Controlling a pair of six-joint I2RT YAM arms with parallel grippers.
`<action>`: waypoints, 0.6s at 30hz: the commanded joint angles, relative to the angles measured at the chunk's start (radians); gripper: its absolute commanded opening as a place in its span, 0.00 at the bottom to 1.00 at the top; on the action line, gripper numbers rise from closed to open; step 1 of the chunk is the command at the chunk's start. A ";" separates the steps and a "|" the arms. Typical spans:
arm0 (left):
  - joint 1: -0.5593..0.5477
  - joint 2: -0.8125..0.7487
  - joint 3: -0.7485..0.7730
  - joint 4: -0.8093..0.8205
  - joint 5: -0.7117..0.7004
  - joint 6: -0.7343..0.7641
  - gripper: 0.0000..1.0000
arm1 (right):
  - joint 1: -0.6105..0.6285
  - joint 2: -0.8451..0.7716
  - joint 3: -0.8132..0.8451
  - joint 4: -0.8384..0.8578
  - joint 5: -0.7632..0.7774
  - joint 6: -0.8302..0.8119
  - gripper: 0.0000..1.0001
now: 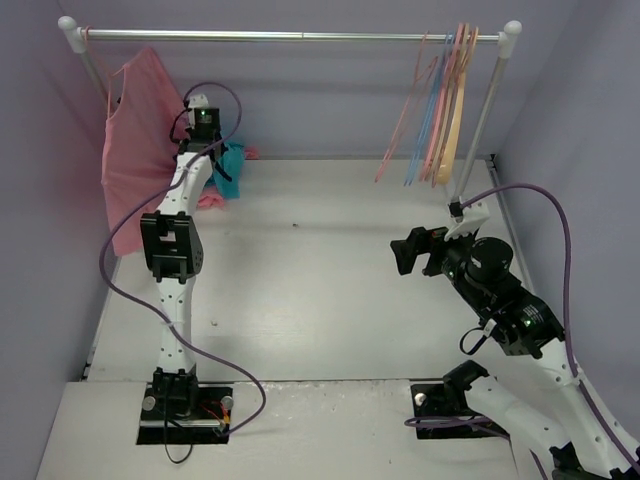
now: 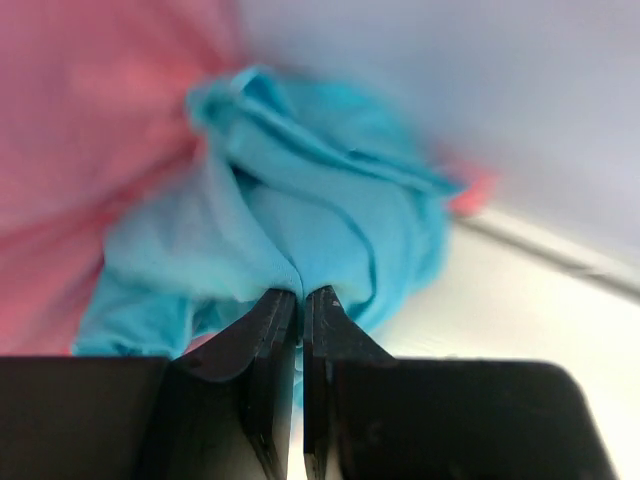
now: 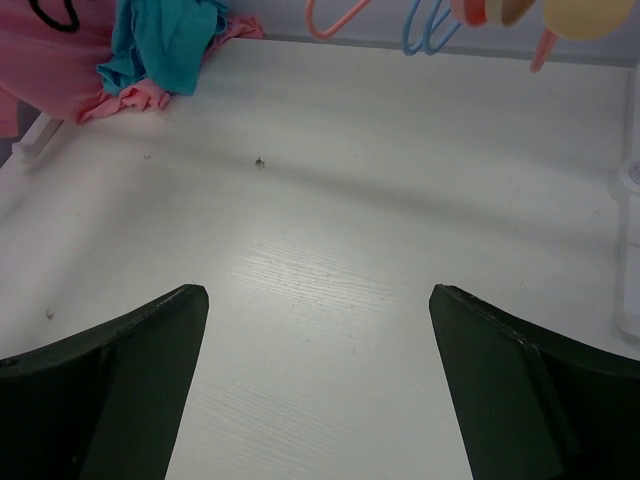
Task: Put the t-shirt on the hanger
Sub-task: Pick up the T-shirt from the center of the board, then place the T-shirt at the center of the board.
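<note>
Risk assessment follows. Left gripper (image 2: 300, 292) stands with its jaws almost together, and a fold of the teal short-sleeved cloth t-shirt (image 2: 320, 220) runs into the tips, so it appears to be pinching that fold. The bite looks thin, taken at the very tips. In my judgement a lift could pull the cloth free.

The t-shirt sits below the left end of the silver clothes rail (image 1: 300, 36), pressed against the large pink hanging garment (image 1: 140, 150). Because the two touch, pink cloth could be dragged along with the teal.

Right gripper (image 3: 318, 290) is spread wide with nothing between its fingers, only the white table (image 3: 330, 200) beneath, below the rail's right end.

The thin pink wire hanger (image 1: 403, 125) hangs near the rail's right end, well apart from the t-shirt. It hangs just beside the thin blue hangers (image 1: 425, 130) and the thick tan hanger (image 1: 450, 140). A grasp there could take the wrong hanger or tangle several.

Orientation:
- The t-shirt is crumpled into a bunch. Neck and hem cannot be told apart, and no long axis can be settled.
- The hanger has its hook at the rail. Its long axis drops steeply from the rail, and its lower end slants towards the rail's left end.

With the neck opening hidden, threading the hanger is likely to fail unless the cloth is first spread.
</note>
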 commanded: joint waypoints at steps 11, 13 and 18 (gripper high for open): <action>-0.434 -0.915 -0.711 -0.040 0.059 0.054 0.19 | 0.002 0.023 0.027 0.124 -0.096 -0.127 1.00; -0.529 -1.037 -0.936 -0.026 0.062 -0.009 0.44 | 0.004 0.043 0.022 0.112 -0.112 -0.141 1.00; -0.571 -1.140 -1.214 -0.106 0.061 -0.187 0.59 | 0.004 0.105 0.013 0.086 -0.151 -0.162 1.00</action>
